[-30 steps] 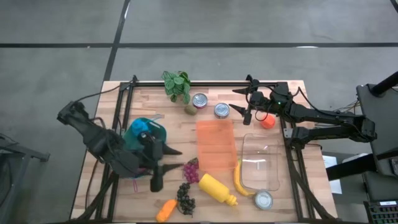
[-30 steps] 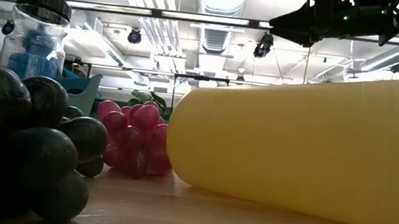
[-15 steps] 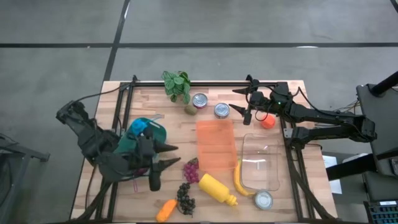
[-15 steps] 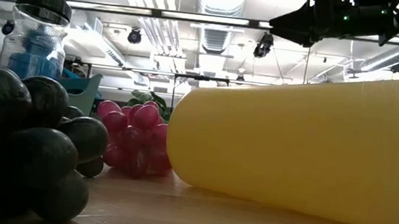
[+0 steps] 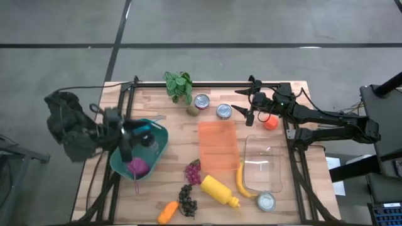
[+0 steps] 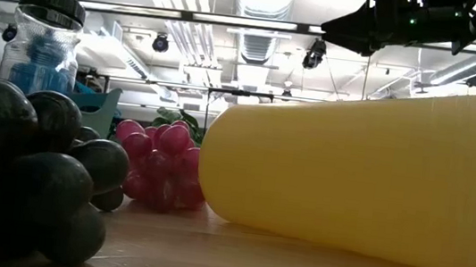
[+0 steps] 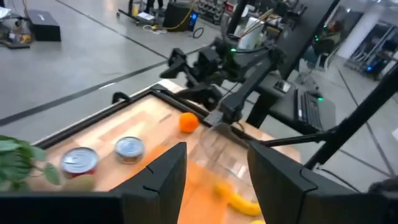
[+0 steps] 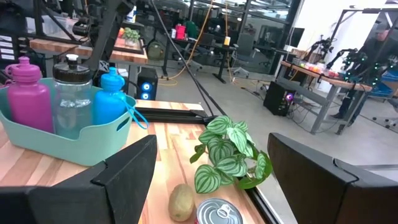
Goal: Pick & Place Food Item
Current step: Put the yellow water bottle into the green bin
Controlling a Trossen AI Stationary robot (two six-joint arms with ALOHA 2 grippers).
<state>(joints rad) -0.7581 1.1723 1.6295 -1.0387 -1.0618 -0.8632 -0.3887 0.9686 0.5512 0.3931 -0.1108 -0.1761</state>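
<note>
1. The left gripper (image 7: 217,150) has pulled back to the left side of the table. It now hangs over the teal tub (image 5: 161,139). A moment ago it was high up by the red grapes (image 5: 193,171).
2. Its two fingers are partly apart and there is nothing between them. So it came away with no food.
3. The teal tub holds bottles, and its rim shows again now that the arm has moved.
4. The red grapes lie on the wood in the same spot, just beside the orange mat (image 5: 218,145). I think they are the food it was going for.
5. The dark grapes (image 5: 186,198), the carrot (image 5: 168,212) and the yellow bottle (image 5: 220,190) have not moved either.
6. The banana (image 5: 242,182) lies at the edge of the clear box (image 5: 264,157).
7. The right gripper (image 8: 212,143) waits at the far right, near the orange ball (image 5: 271,123). It is wide open and holds nothing.
8. So no food is picked up yet. The pick has to be tried again.
</note>
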